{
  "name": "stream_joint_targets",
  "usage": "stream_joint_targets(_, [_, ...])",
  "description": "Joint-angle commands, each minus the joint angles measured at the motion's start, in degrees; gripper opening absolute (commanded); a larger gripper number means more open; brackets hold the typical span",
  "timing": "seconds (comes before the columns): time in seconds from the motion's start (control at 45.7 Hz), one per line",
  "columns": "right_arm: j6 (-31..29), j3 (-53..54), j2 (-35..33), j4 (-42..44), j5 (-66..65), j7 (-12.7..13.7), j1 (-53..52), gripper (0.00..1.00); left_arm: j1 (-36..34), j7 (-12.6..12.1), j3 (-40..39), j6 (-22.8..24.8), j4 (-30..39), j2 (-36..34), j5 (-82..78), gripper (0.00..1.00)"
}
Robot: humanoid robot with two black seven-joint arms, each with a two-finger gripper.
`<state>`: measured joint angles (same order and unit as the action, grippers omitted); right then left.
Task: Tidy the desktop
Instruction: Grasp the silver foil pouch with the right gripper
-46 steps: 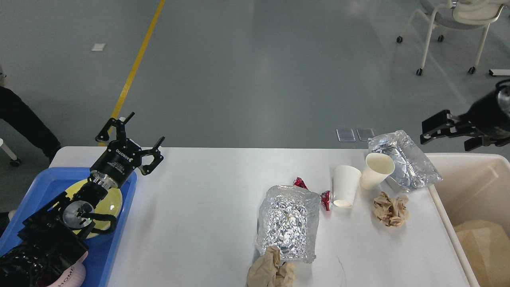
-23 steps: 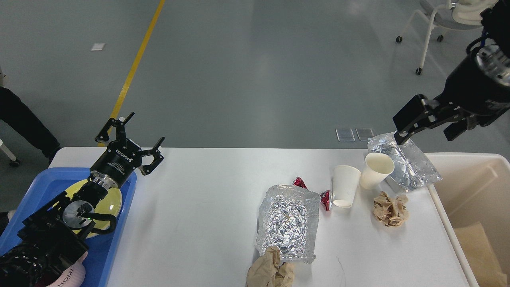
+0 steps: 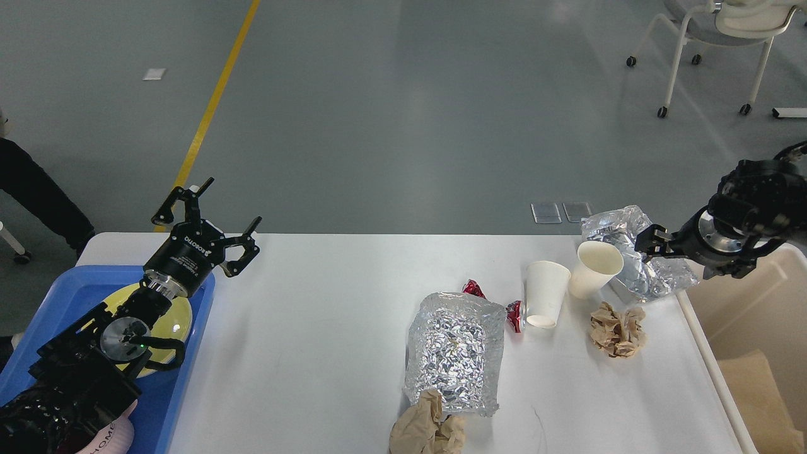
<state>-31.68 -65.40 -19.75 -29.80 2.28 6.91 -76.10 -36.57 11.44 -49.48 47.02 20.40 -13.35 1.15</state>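
The white desktop (image 3: 315,328) holds litter on its right half: a large crumpled foil bag (image 3: 455,350), a second foil bag (image 3: 637,252) at the far right, two white paper cups (image 3: 542,293) (image 3: 594,268), two brown paper wads (image 3: 618,329) (image 3: 427,429) and red wrapper scraps (image 3: 514,315). My left gripper (image 3: 211,221) is open and empty, above the table's far left corner beside the blue tray. My right gripper (image 3: 656,243) is seen end-on and dark, still well above the far-right foil bag; its fingers cannot be told apart.
A blue tray (image 3: 38,353) with a yellow plate (image 3: 173,315) sits at the left, under my left arm. A beige bin (image 3: 756,328) stands off the table's right edge. A wheeled chair (image 3: 712,38) stands on the floor beyond.
My right arm has swung down from a raised position but is still well above the far-right foil bag. The left arm and the litter have not moved.
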Motion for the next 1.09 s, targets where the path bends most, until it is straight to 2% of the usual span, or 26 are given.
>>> stream_joint_targets(0.0, [1.4,4.5,0.3,7.1,6.5,3.2,7.5,1.00,0.0,0.0,0.0,0.0,0.0,0.0,0.0,1.00])
stream_joint_targets(0.109, [6.1,9.8,0.2,10.9,7.2,4.9,12.5,1.00,0.0,0.1,0.0,0.0,0.0,-0.1,0.0,1.00])
stream_joint_targets(0.241, [12.3,17.0,0.9,14.1,6.8,8.5,16.9,1.00,-0.1,0.1,0.0,0.0,0.0,0.0,0.0,1.00])
stream_joint_targets(0.416, [17.3,20.7,3.0,15.8,7.2,8.9,20.0,0.97,0.0,0.1,0.0,0.0,0.0,0.0,0.0,1.00])
stream_joint_targets(0.635, [21.7,28.0,5.7,19.3,7.0,8.8,24.4,0.73,0.0,0.1,0.0,0.0,0.0,0.0,0.0,1.00])
stream_joint_targets(0.657, [22.3,28.1,5.8,19.5,6.9,8.7,24.5,0.70,0.0,0.0,0.0,0.0,0.0,0.0,0.0,1.00])
stream_joint_targets(0.7, [23.6,28.1,6.0,19.5,7.0,8.6,24.7,0.57,0.0,0.1,0.0,0.0,0.0,0.0,0.0,1.00])
stream_joint_targets(0.766, [24.9,28.2,6.2,19.5,7.0,8.5,25.1,0.50,0.0,0.1,0.0,0.0,0.0,0.0,0.0,1.00])
stream_joint_targets(0.832, [26.0,28.8,6.4,19.5,7.0,8.4,25.5,0.35,0.0,0.1,0.0,0.0,0.0,0.0,0.0,1.00])
stream_joint_targets(0.941, [27.5,30.0,6.6,19.5,7.0,8.1,25.8,0.24,0.0,0.1,0.0,0.0,0.0,0.0,0.0,1.00])
stream_joint_targets(1.007, [27.9,30.2,6.8,19.5,7.0,8.1,25.9,0.22,0.0,0.1,0.0,0.0,0.0,0.0,0.0,1.00])
stream_joint_targets(1.072, [28.1,30.2,6.9,19.4,7.0,7.9,26.0,0.13,0.0,0.1,0.0,0.0,0.0,0.0,0.0,1.00])
